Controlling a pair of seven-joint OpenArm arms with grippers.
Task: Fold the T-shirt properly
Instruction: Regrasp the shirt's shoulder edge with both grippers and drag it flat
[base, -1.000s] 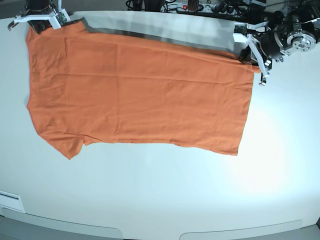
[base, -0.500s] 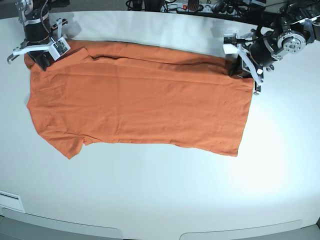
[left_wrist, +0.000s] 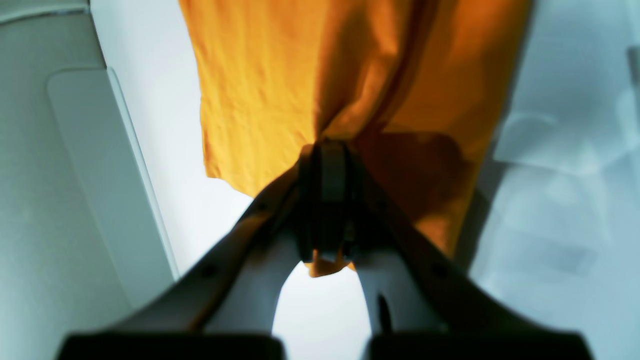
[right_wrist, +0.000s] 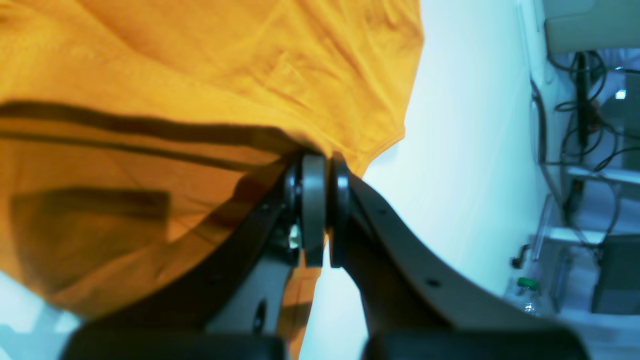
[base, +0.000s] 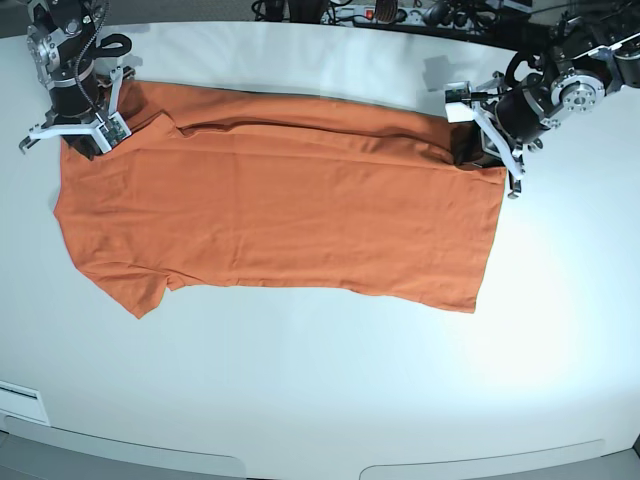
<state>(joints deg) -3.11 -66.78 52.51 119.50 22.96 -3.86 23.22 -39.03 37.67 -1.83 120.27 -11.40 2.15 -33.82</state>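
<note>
The orange T-shirt (base: 280, 210) lies spread across the white table (base: 320, 390), its sleeve end at the left and its hem at the right. My left gripper (base: 478, 150) is shut on the T-shirt's far hem corner; in the left wrist view its jaws (left_wrist: 327, 150) pinch bunched orange fabric (left_wrist: 250, 75). My right gripper (base: 88, 138) is shut on the far sleeve-side corner; in the right wrist view its tips (right_wrist: 317, 162) clamp the cloth edge (right_wrist: 225, 60). The far strip of fabric between both grippers lies doubled over the shirt.
Cables and a power strip (base: 380, 12) run along the table's back edge. A bottle with a green cap (right_wrist: 522, 292) stands off the table in the right wrist view. A raised grey panel (left_wrist: 100, 165) borders the table in the left wrist view.
Both grippers have come forward and down with the shirt's far edge. The lifted strip and its grey shadow at the back are gone; the fabric now lies folded over.
</note>
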